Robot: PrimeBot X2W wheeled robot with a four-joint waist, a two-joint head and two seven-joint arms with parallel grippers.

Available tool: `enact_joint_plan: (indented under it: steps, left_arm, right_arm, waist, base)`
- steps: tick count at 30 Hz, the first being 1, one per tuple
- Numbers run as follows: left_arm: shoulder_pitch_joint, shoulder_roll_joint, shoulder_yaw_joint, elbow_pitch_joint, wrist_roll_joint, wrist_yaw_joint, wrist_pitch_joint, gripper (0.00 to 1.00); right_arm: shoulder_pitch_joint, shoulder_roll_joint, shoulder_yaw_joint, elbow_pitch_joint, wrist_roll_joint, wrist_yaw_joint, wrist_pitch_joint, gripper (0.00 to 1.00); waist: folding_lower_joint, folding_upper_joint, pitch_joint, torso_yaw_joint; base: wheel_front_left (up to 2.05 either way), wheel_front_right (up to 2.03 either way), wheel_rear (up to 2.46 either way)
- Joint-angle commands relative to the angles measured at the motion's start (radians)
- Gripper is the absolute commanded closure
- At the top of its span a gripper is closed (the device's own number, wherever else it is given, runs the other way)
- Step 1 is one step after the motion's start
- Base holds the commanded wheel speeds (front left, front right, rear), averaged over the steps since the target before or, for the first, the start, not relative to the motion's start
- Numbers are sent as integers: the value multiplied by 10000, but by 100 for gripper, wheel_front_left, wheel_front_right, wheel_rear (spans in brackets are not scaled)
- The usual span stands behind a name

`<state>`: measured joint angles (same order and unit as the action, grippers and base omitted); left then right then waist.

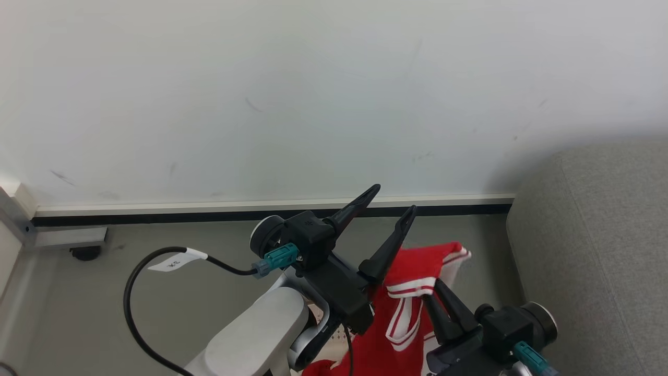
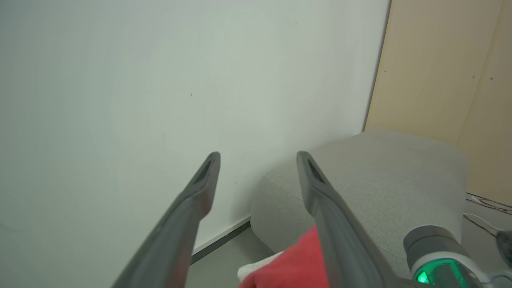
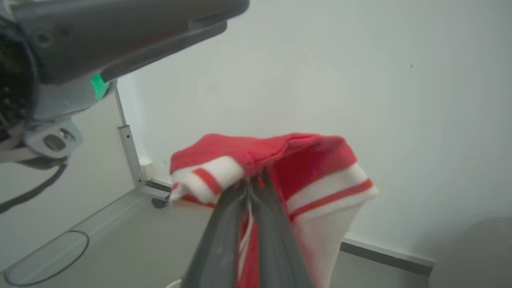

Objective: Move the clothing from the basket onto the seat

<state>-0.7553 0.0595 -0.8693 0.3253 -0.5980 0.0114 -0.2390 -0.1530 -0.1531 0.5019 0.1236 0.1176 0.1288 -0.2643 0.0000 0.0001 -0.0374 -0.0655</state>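
at centre of the head view the left gripper (image 1: 392, 201) stood spread and empty above the cloth, likely to leave room. just right and lower, the clothing (image 1: 417, 269) hung from the right gripper (image 1: 431, 290), whose fingers were clenched on a fold. the seat (image 1: 600, 250) lay at far right, probably the drop spot.

Colours noted: clothing (image 1: 412, 313) is bright red with white panels and thin red-and-white stripe trim. The seat (image 1: 595, 235), right, is mid grey with a fine woven texture. The wall (image 1: 313, 94) is off-white with faint dark scuffs — skirting (image 1: 209, 204) cream over a black strip. The floor (image 1: 78, 313) is plain grey. Left gripper (image 1: 394, 198) and right gripper (image 1: 434, 292) are black, with a teal connector (image 1: 281, 257) at each wrist. The cable (image 1: 127, 297) is black — its label (image 1: 177, 259) white.
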Motion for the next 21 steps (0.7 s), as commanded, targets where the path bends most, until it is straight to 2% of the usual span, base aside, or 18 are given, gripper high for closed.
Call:
enact_joint_plan:
  steps: [1,10,20,21]
  left_arm:
    - [17,71,-11,-12,-124,10,-29,0]
    - [107,190,-89,-210,-166,80,71,0]
    - [5,331,-97,-528,-146,187,138,0]
    - [5,331,-97,-528,-146,187,138,0]
  right_arm:
    - [28,-35,-34,-36,50,38,-28,100]
    - [222,39,-369,-163,27,38,-28,100]
    - [344,43,-649,-757,-152,37,-26,100]
    - [344,43,-649,-757,-152,37,-26,100]
  waist:
    - [0,-1,-5,17]
    - [0,-1,77,-197]
    - [0,-1,377,-1747]
    - [0,-1,377,-1747]
  base:
    - [0,0,0]
    - [0,0,0]
    - [0,0,0]
    - [0,0,0]
